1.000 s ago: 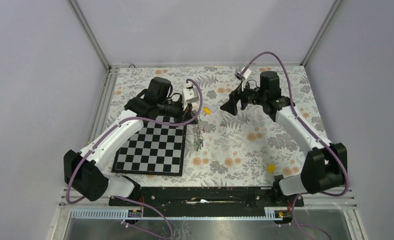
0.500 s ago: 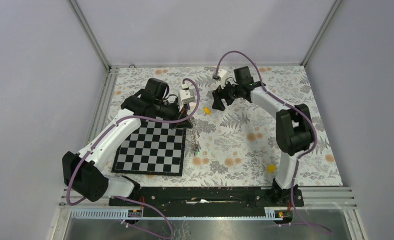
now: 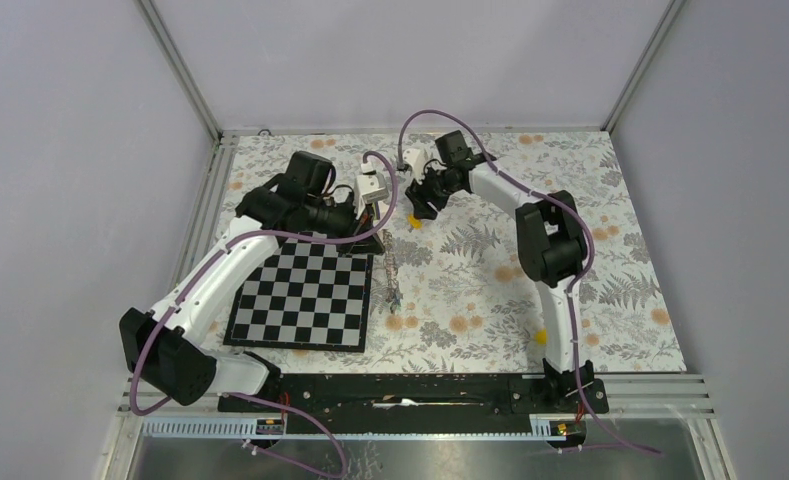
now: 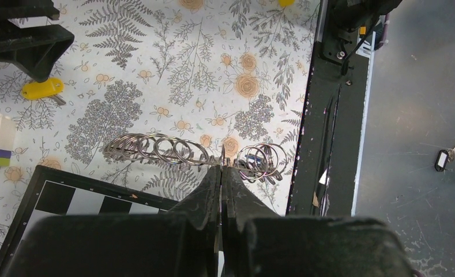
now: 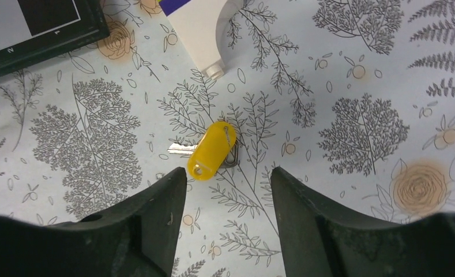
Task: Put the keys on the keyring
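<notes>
- Yellow, glossy plastic forms the oblong head of the yellow key (image 5: pixel 212 149). The right wrist view shows it sharply, its metal blade pointing left on the fern-printed counter (image 5: pixel 357 86). From above it is a mere speck.
- Only the left wrist view shows a black-headed key (image 4: pixel 442 158), off the counter on the grey floor.
- Right pincer (image 5: pixel 228 176): fingers wide apart, holding nothing, with the yellow key just beyond its tips.
- Left pincer (image 4: pixel 221 168): closed tight, pinching the keyring (image 4: pixel 155 149).
- The keyring is thin steel wire in a row of overlapping loops, stretched along the checkerboard (image 4: pixel 69 199) edge.
- A white block (image 5: pixel 196 23) stands near the yellow key.
</notes>
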`<state>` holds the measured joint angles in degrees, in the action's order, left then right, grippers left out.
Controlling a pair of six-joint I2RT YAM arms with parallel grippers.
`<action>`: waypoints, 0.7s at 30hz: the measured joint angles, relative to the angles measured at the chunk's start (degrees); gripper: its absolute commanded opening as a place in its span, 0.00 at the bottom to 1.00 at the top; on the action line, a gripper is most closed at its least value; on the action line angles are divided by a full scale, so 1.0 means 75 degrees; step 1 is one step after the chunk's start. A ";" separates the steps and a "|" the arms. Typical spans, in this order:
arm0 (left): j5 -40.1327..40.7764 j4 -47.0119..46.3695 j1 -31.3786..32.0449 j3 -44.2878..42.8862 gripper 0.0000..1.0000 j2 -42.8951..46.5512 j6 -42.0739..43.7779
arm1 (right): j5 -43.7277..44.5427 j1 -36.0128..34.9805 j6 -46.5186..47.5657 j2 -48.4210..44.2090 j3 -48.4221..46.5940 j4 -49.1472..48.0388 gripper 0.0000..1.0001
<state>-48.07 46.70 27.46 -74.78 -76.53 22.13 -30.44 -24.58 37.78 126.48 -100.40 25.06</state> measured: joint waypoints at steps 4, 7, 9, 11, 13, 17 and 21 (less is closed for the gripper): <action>0.0003 0.0006 -0.0006 -0.0070 0.00 0.0000 -0.0044 | 0.0061 -0.0064 0.0315 0.0434 -0.0513 0.0391 0.54; 0.0003 0.0017 -0.0006 -0.0134 0.00 0.0000 -0.0090 | 0.0119 -0.0105 0.0481 0.0755 -0.0868 0.0647 0.49; 0.0003 0.0020 -0.0006 -0.0172 0.00 0.0000 -0.0102 | 0.0131 -0.0125 0.0583 0.0938 -0.1110 0.0851 0.45; 0.0003 0.0017 -0.0006 -0.0184 0.00 0.0000 -0.0105 | 0.0140 -0.0140 0.0682 0.1116 -0.1346 0.1000 0.41; 0.0003 0.0023 -0.0006 -0.0184 0.00 0.0000 -0.0108 | 0.0146 -0.0166 0.0787 0.1262 -0.1565 0.1189 0.38; 0.0003 0.0023 -0.0006 -0.0184 0.00 -0.0003 -0.0105 | 0.0181 -0.0216 0.0933 0.1408 -0.1789 0.1393 0.33; 0.0003 0.0023 -0.0006 -0.0184 0.00 -0.0003 -0.0102 | 0.0207 -0.0248 0.1052 0.1416 -0.1818 0.1539 0.27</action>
<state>-48.05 46.87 27.42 -76.16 -76.55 21.37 -28.88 -26.44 45.67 137.10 -114.04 36.60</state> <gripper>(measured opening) 0.010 0.315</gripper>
